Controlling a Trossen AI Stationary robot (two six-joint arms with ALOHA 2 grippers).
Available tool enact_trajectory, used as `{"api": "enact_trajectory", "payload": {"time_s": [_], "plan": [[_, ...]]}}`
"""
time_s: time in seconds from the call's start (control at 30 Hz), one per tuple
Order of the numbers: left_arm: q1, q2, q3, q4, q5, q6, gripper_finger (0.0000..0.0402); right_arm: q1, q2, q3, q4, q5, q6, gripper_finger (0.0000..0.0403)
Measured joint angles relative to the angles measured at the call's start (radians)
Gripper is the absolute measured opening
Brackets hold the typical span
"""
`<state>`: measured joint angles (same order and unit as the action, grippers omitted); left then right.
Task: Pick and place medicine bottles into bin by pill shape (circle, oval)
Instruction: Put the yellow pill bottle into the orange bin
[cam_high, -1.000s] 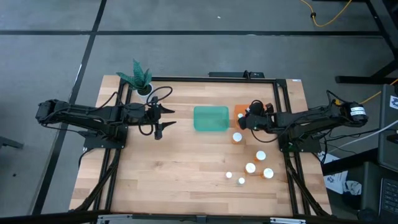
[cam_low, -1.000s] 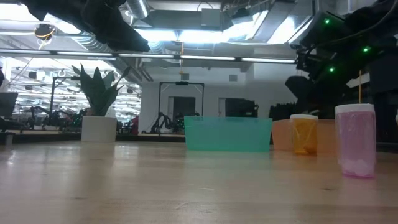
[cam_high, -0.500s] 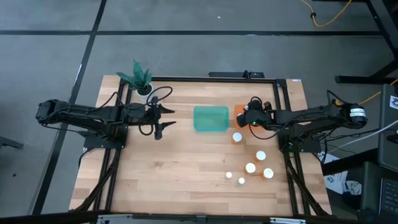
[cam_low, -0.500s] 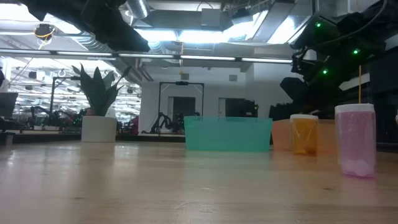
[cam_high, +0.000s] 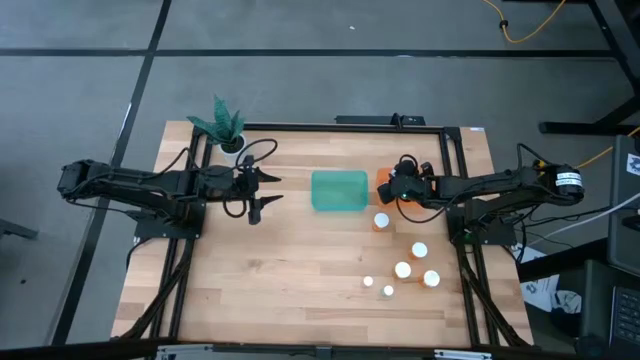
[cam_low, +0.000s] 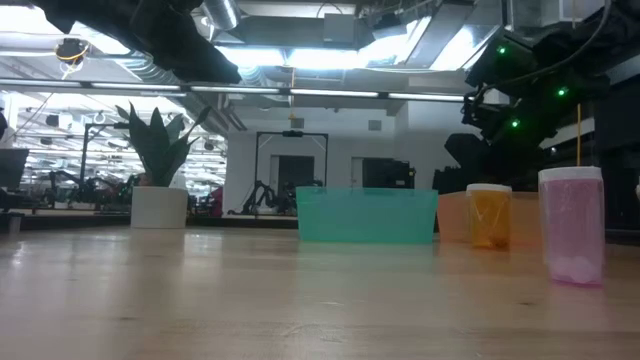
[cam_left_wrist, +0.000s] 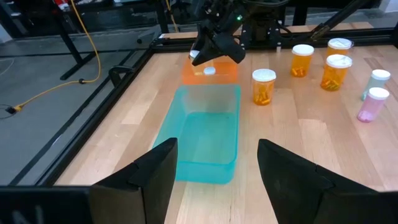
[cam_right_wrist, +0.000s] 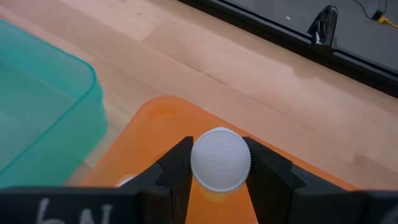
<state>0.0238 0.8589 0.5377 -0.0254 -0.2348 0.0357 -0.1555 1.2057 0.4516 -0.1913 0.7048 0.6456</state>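
Observation:
My right gripper (cam_right_wrist: 221, 163) is shut on a small bottle with a white cap (cam_right_wrist: 221, 155) and hangs over the orange bin (cam_high: 384, 178). It also shows in the left wrist view (cam_left_wrist: 214, 46). My left gripper (cam_high: 262, 190) is open and empty, level above the table left of the teal bin (cam_high: 339, 190). Several more bottles stand upright on the table: one (cam_high: 381, 221) beside the orange bin, the others (cam_high: 402, 269) nearer the front right. A white cap (cam_right_wrist: 124, 181) shows low inside the orange bin. My right gripper pinches the bottle's round white cap by its ribbed rim (cam_right_wrist: 198, 163), one finger (cam_right_wrist: 177, 167) on each of two opposite sides. The fingers come from above, slanting down. The cap faces the wrist camera and hides most of the bottle's body, which hangs over the orange bin's floor (cam_right_wrist: 155, 140).
A white pot with a green plant (cam_high: 228, 135) stands at the far left. The teal bin (cam_left_wrist: 205, 134) lies between the two grippers, with a small gap to the orange bin (cam_left_wrist: 208, 73). A pink-tinted bottle (cam_low: 572, 225) and an amber one (cam_low: 488, 215) stand at the right.
My right gripper has barely moved with the bottle, staying over the orange bin. It has stayed shut.

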Motion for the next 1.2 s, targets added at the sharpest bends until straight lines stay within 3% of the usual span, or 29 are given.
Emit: {"api": "enact_trajectory", "payload": {"time_s": [1.2], "plan": [[0.0, 0.0, 0.0, 0.0, 0.0, 0.0, 0.0214, -0.001, 0.0, -0.001, -0.011, 0.008, 0.03, 0.0134]]}}
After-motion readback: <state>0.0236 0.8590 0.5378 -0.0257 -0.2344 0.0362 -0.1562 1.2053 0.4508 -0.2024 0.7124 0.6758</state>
